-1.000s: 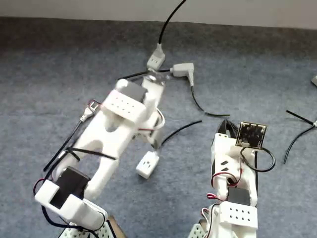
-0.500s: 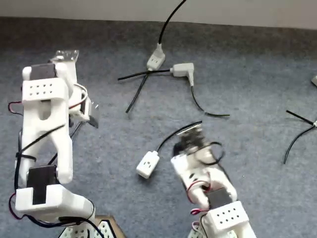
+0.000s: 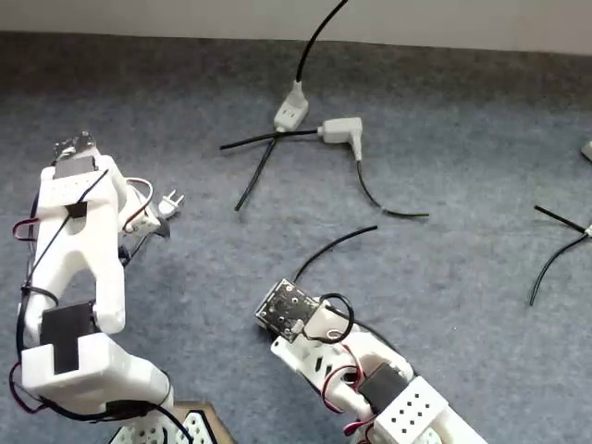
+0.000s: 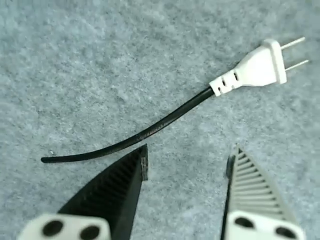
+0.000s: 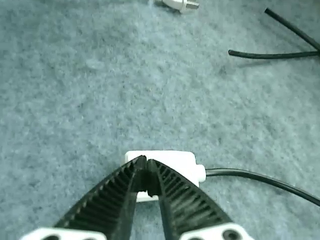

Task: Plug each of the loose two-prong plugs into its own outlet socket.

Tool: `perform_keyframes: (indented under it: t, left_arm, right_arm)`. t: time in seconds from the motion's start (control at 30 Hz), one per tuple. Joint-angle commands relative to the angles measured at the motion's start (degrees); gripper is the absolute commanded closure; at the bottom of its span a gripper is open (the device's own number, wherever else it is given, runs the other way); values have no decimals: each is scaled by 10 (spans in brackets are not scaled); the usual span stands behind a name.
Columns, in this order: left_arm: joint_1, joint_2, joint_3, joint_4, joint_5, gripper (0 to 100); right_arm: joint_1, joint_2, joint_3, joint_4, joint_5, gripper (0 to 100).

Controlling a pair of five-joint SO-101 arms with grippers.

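Left wrist view shows the left hand (image 4: 189, 154) released, jaws spread wide, poised over the black cord (image 4: 150, 132) of a straight plug (image 4: 257, 70). The plug lies flat on the grey bench (image 4: 75, 60) just past the fingertips, prongs pointing away from the hand. In the high view this plug (image 3: 169, 201) sits at the left of the frame beside the left arm, well apart from the right arm at lower centre. The right hand (image 5: 148, 169) is clenched, jaws pressed together with nothing seen between them. Its tips are right at a white socket (image 5: 172, 161), though whether they touch it I cannot tell. A second socket (image 3: 290, 112) and an angled plug (image 3: 342, 129) lie near each other at upper centre, unjoined. No pair looks mated, so the work seems to be at the pick-up of the first plug. The left hand would likely need to move along the cord to the plug's body, come down and close across its flat sides, leaving the prongs free. A grip on the cord alone would probably let the plug droop. The right hand would have to open and take the socket, or press it down, so the slots can be lined up with the prongs.
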Motion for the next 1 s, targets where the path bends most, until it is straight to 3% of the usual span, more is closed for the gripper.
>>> perform_keyframes:
  t: [0.0,0.37,0.9,0.97]
  left_arm:
    - [-8,2,-5,-13,12,740]
    - [-8,5,-1,-13,12,740]
    - [-11,5,8,-17,12,741]
    - [-11,5,8,-18,12,741]
  right_arm:
    - [15,0,-5,-29,5,992]
    - [63,0,42,-43,7,992]
    - [65,-4,71,36,7,992]
    - [103,-2,34,75,7,992]
